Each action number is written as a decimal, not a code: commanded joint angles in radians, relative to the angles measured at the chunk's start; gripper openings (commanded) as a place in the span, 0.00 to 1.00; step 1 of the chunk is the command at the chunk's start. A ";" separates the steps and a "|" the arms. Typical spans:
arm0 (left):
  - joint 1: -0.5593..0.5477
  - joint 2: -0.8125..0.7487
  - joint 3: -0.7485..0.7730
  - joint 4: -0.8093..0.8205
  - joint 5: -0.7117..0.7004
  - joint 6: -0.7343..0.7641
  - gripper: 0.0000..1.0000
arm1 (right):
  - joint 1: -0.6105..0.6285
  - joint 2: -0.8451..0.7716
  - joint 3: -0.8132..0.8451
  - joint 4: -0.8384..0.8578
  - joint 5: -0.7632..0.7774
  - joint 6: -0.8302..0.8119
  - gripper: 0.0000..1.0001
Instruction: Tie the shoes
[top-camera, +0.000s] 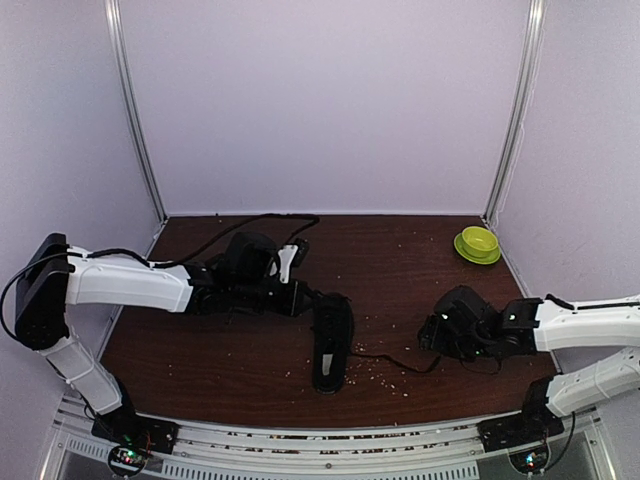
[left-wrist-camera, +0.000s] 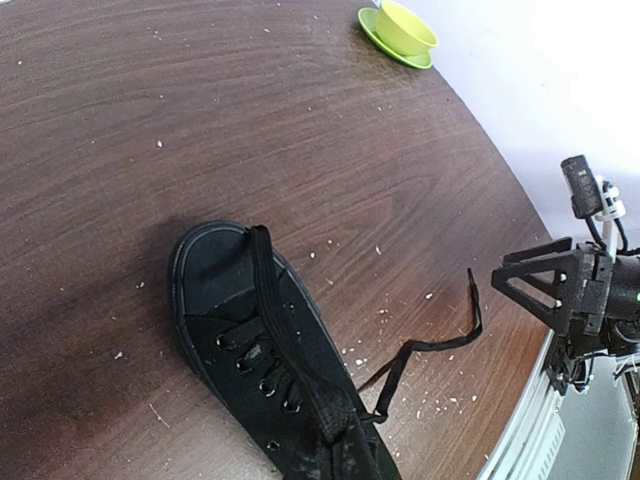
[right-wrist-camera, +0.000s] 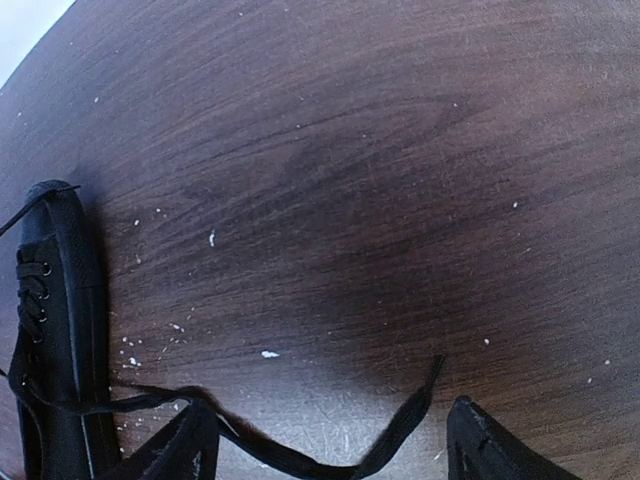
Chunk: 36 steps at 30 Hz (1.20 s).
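Note:
The black sneaker (top-camera: 332, 350) lies on the brown table, between the two arms. In the left wrist view the sneaker (left-wrist-camera: 235, 340) fills the lower middle. One lace (left-wrist-camera: 263, 280) runs over its tongue and toe. My left gripper (top-camera: 312, 300) is at the sneaker's far end. Its dark, blurred fingers (left-wrist-camera: 345, 448) seem closed on that lace. The other lace (top-camera: 392, 362) trails right across the table to my right gripper (top-camera: 432, 335). That gripper (right-wrist-camera: 335, 455) is open, and the lace end (right-wrist-camera: 400, 425) lies on the table between its fingers (right-wrist-camera: 185, 445), untouched.
A green bowl on a green saucer (top-camera: 478, 243) stands at the back right and also shows in the left wrist view (left-wrist-camera: 405, 30). Pale crumbs (top-camera: 385, 375) are scattered over the table (top-camera: 400, 260). Lilac walls close in the back and both sides.

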 joint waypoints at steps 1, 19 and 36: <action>0.006 -0.032 0.015 0.017 0.008 -0.004 0.00 | -0.004 0.044 -0.008 -0.006 -0.001 0.068 0.78; 0.006 -0.035 0.010 0.010 0.006 -0.012 0.00 | 0.001 0.131 -0.038 0.025 -0.041 0.148 0.64; 0.006 -0.035 0.010 0.002 0.006 -0.018 0.00 | 0.036 0.291 0.034 0.104 -0.051 0.124 0.43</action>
